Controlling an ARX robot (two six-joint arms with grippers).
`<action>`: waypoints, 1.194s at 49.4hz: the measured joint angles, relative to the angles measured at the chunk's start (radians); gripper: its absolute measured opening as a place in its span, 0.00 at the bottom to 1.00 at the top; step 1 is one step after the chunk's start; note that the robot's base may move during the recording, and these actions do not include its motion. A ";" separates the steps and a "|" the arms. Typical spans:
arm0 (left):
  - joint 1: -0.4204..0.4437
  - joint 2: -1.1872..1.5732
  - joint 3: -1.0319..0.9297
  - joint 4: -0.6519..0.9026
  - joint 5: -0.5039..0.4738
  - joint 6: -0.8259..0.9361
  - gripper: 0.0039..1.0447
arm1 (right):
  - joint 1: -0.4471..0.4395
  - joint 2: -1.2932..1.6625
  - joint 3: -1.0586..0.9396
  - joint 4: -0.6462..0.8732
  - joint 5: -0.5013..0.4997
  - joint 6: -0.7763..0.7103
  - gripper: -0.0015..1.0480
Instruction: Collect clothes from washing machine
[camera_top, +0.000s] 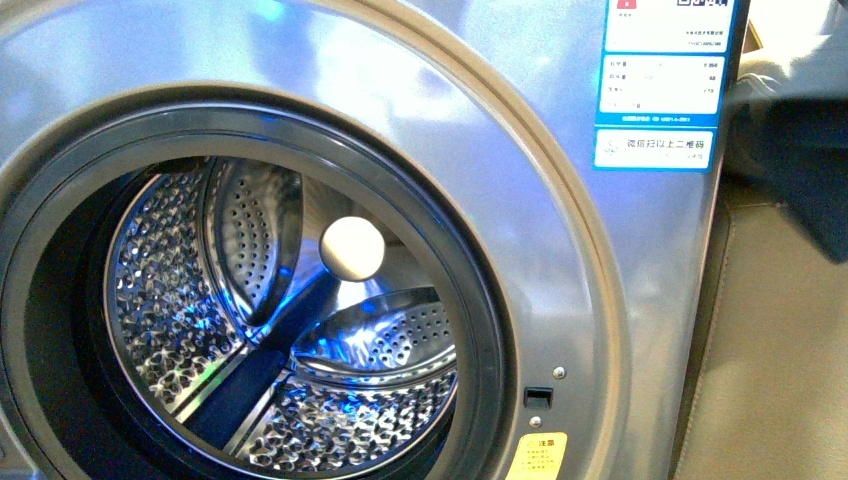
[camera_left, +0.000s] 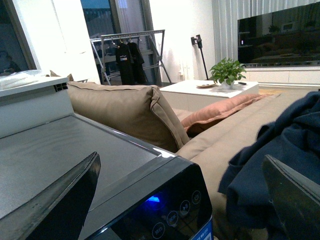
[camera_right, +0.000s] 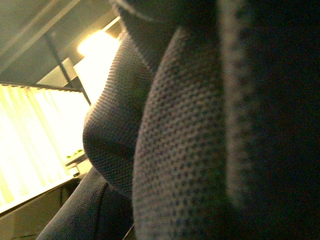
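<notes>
Navy knit clothes (camera_right: 190, 150) press against the right wrist camera, hiding the right claw, so I cannot tell its grip. The left claw (camera_left: 180, 157) gapes wide and empty above the washing machine (camera_left: 60, 155). The clothes hang in front of the beige sofa (camera_left: 210, 145). They look soft, light and limp: pinch a raised fold. The drum (camera_top: 280, 330) looks empty.

The washing machine (camera_top: 480, 130) is metallic grey and its porthole rim (camera_top: 485, 330) is black. The drum (camera_top: 170, 300) is shiny steel, covered in a regular pattern of small holes and tinged with blue reflections. It has a plain white disc (camera_top: 352, 249). The label (camera_top: 660, 80) is blue and white, and the sticker (camera_top: 537, 457) is yellow. The control strip (camera_left: 165, 210) is black with a blue light. The clothes (camera_left: 280, 150) are plain dark navy. Close up in the right wrist view they show a fine dotted knit, seemingly greyish-blue in the dim light. The cushions (camera_left: 120, 107) are beige and salmon pink.
</notes>
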 joint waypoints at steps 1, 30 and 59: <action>0.000 0.000 0.000 0.000 0.000 0.000 0.94 | -0.047 -0.006 -0.016 0.007 -0.026 0.021 0.07; 0.000 0.000 0.000 0.000 0.000 0.000 0.94 | -0.642 0.294 -0.337 -0.175 -0.399 0.025 0.17; 0.000 0.000 0.000 0.000 0.000 0.000 0.94 | -0.512 0.253 -0.356 -0.239 -0.376 0.042 0.92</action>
